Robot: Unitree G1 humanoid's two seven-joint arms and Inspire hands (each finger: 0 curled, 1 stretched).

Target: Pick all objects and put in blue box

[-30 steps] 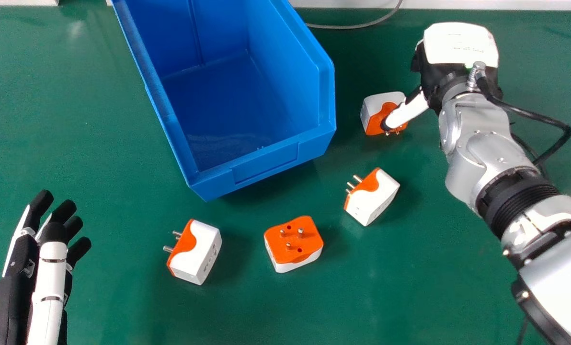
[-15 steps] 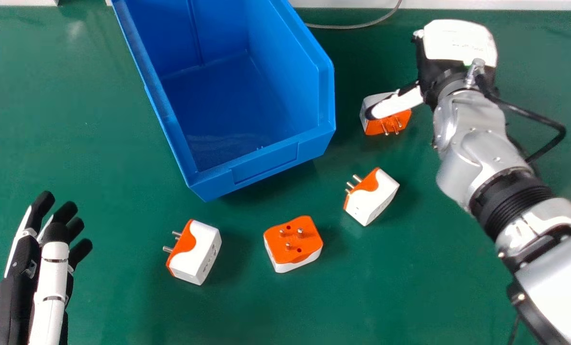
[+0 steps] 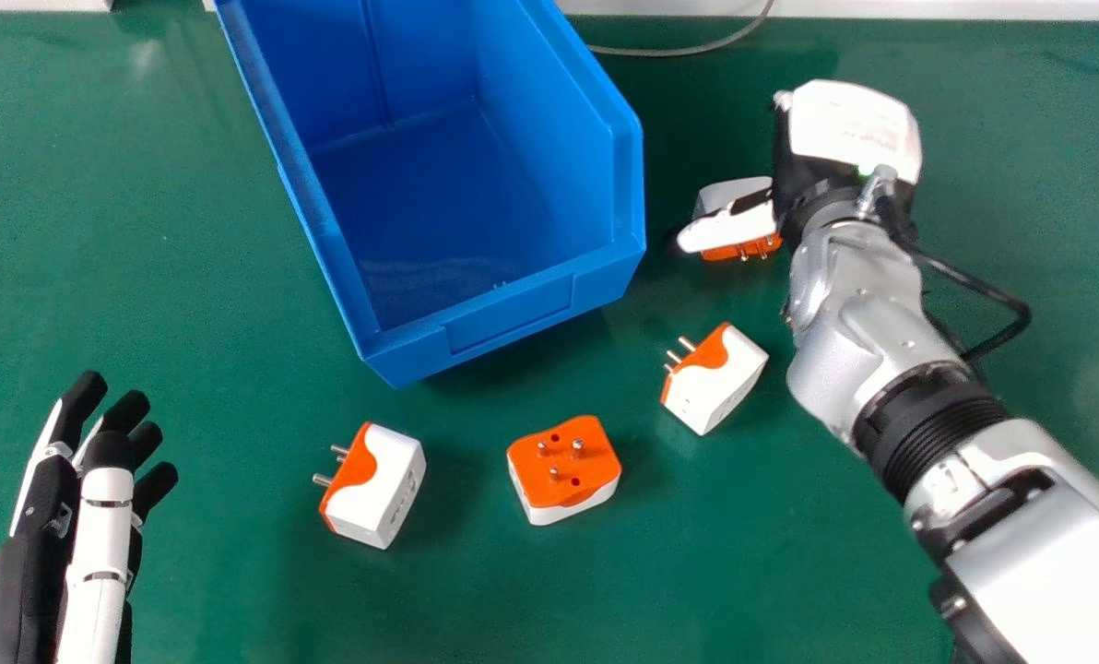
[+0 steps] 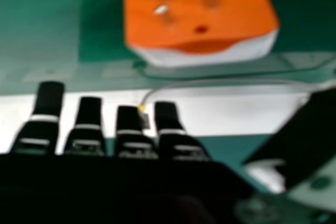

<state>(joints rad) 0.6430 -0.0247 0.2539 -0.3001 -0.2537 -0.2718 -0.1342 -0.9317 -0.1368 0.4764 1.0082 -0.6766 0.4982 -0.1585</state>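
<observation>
"What's close?"

"The left hand (image 3: 102, 526), stretched out. Then the left plug (image 3: 384, 484), middle plug (image 3: 563, 466) with hard metal pins (image 3: 578, 449), and right plug (image 3: 720, 378) on the tabletop (image 3: 236, 277)."

"And farther?"

"The smooth blue box (image 3: 513, 318), then the right hand (image 3: 849, 134), wide, by the far plug (image 3: 723, 195). A crooked squeeze could make that blocky plug slip."

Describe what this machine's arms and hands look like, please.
The right forearm is silver and rounded, with a ribbed black ring and a looping black cable. The right hand is black with a white back cover and thumb. The left hand is also black and white, with rounded black fingertips.
</observation>
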